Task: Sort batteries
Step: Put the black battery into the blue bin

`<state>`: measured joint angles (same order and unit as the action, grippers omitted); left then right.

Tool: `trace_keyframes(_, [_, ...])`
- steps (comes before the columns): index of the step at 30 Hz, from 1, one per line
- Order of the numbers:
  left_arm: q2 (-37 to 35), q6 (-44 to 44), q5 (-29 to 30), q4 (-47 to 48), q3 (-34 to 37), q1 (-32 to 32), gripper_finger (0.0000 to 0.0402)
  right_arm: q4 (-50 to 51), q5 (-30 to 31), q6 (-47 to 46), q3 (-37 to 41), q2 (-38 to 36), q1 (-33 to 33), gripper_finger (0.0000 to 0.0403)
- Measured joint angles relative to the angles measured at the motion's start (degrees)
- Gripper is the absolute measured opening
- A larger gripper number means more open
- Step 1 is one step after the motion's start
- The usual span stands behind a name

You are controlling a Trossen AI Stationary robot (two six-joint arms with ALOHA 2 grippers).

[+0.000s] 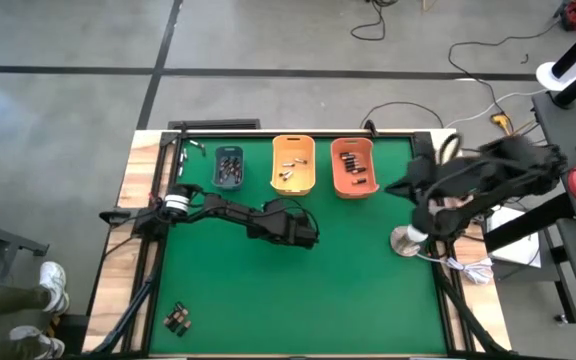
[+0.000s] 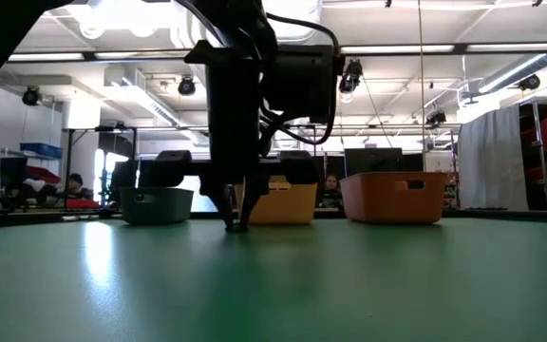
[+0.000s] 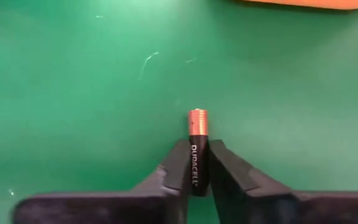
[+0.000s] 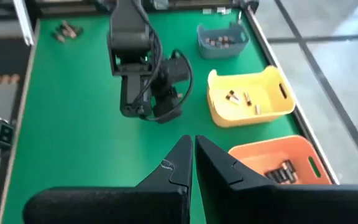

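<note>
While left hand (image 3: 199,177) pinches battery (image 3: 197,149) (copper-tipped), orange bin (image 1: 353,167) nearby, right hand (image 4: 193,163) closed.

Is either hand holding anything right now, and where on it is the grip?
The left hand pinches a black battery by its black lower body, with the copper end sticking out beyond the fingertips. The right hand is shut on nothing.

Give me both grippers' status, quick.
Left gripper: shut on a battery, down at the green mat.
Right gripper: shut, holding nothing, raised at the table's right side.
</note>
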<state>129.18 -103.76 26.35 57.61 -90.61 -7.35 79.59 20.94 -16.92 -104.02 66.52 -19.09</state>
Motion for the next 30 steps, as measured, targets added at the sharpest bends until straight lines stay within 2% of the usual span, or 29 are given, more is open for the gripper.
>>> trace_keyframes(3, [-1.4,0.2,-0.2,0.8,0.2,0.0,0.0011,0.8,0.0,0.3,-1.6,-2.0,0.0,0.0013])
trace_keyframes(8, [-5.2,0.8,-3.2,3.4,0.6,-0.3,0.0018,0.7,0.0,-0.4,-1.2,-5.1,0.0,0.0013])
trace_keyframes(14, [-13.6,1.8,1.3,7.9,0.5,-1.6,0.0012,0.7,0.0,-1.0,-0.3,-5.4,0.0,0.0013])
trace_keyframes(17, [-17.9,7.6,1.6,10.5,0.9,-0.7,0.0012,0.6,0.0,-1.1,0.2,-4.6,0.0,0.0013])
trace_keyframes(25, [-26.3,23.8,1.2,12.4,5.9,8.5,0.0012,-1.5,0.0,-3.0,2.9,-1.0,0.0,0.0013])
trace_keyframes(30, [-29.9,30.2,0.9,11.8,14.2,17.0,0.0012,-1.9,0.1,-6.5,4.6,1.2,0.0,0.0013])
